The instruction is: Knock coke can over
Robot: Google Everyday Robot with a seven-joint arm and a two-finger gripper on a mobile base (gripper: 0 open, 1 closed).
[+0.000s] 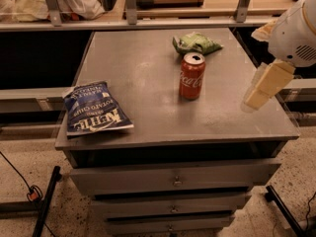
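The coke can (191,76) stands upright on the grey counter (143,63), a little right of the middle, its silver top with the opening facing up and the white script turned toward the camera. Just behind it, near the far edge, lies a small crumpled green snack bag (196,43), close to the can but not touching it. A blue chip bag (95,108) lies flat at the front left corner, well apart from the can, with its lower edge reaching the counter's rim.

The pincer (254,98) hangs over the right side of the counter, pointing down and to the left, to the right of the can and clear of it. It is apart. The robot's white arm (296,33) rises behind it toward the upper right corner.

Below the counter top, 3 drawers (173,179) are stacked, all closed.
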